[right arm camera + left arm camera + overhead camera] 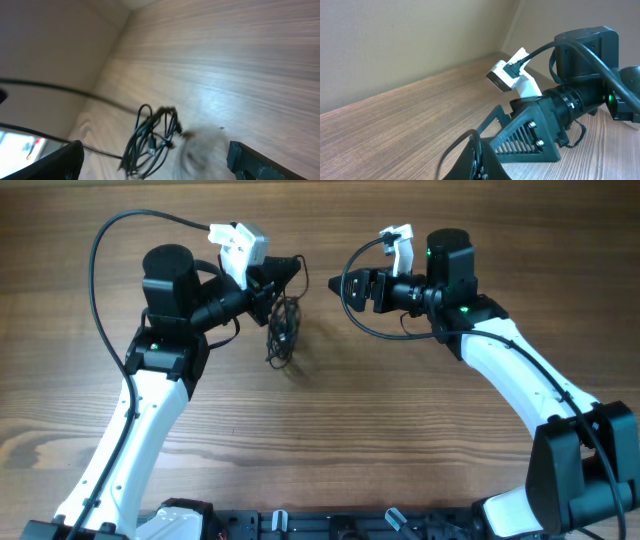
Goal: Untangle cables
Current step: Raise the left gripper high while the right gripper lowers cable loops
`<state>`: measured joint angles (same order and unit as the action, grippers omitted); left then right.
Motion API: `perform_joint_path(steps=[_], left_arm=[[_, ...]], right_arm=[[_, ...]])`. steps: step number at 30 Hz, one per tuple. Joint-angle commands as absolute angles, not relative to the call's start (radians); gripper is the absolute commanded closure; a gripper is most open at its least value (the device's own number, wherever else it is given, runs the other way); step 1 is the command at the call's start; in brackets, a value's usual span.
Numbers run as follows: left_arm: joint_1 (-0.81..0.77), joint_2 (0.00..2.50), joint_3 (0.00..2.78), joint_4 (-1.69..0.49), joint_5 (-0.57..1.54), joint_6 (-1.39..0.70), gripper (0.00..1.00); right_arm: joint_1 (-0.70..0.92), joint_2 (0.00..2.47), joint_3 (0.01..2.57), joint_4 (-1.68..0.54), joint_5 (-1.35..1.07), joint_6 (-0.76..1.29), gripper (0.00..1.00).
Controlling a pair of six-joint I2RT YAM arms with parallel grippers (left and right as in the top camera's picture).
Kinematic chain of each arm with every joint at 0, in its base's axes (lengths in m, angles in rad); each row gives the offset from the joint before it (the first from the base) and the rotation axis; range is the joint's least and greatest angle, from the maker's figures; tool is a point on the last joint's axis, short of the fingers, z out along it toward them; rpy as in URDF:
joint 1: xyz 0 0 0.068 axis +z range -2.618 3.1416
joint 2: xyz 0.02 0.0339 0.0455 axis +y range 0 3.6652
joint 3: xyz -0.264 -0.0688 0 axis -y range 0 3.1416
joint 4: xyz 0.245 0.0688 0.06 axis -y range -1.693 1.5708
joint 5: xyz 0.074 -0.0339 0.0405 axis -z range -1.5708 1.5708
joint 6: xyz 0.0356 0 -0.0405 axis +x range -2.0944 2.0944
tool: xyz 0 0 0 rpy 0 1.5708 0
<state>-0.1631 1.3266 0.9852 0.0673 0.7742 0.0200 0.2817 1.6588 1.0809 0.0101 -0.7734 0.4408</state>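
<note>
The cables [283,330] are a tangled bundle of thin black cords that hangs from my left gripper [293,268] above the wooden table. My left gripper is shut on the top of the bundle. In the left wrist view its jaws [480,161] pinch a black loop [454,148]. My right gripper [336,283] is open and empty, lower than the left one and a short way to its right. In the right wrist view its fingers [155,152] are spread wide, with the bundle [150,140] beyond and between them. The right gripper also shows in the left wrist view [530,132].
The wooden table [400,420] lies under both arms. Thick black robot cables [100,240] [372,330] arc over the left arm and below the right gripper. A beige wall [395,40] stands behind the table's far edge.
</note>
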Motion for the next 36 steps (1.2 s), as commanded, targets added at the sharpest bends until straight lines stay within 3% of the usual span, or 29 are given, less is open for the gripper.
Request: perform_joint_path(steps=[1,8,16,25,30,36], left_arm=[[-0.160,1.300,1.003,0.073,0.769,0.014,0.96],[-0.159,1.288,1.013,0.165,0.763,-0.024,0.96],[-0.159,1.261,1.144,0.165,0.731,-0.042,0.96],[-0.159,1.249,1.228,0.165,0.671,-0.042,0.96],[-0.159,1.249,1.233,0.165,0.655,-0.042,0.96],[-0.159,1.249,1.271,0.165,0.570,-0.040,0.96]], right_arm=[[0.284,1.659,1.073,0.010,-0.896,0.420,0.05],[0.284,1.659,1.073,-0.153,-0.732,0.398,0.05],[0.284,1.659,1.073,-0.187,-0.568,0.389,0.05],[0.364,1.666,1.073,-0.255,-0.651,0.258,0.04],[0.454,1.672,1.073,-0.218,-0.642,0.276,0.04],[0.485,1.697,1.073,-0.210,-0.451,0.380,0.00]])
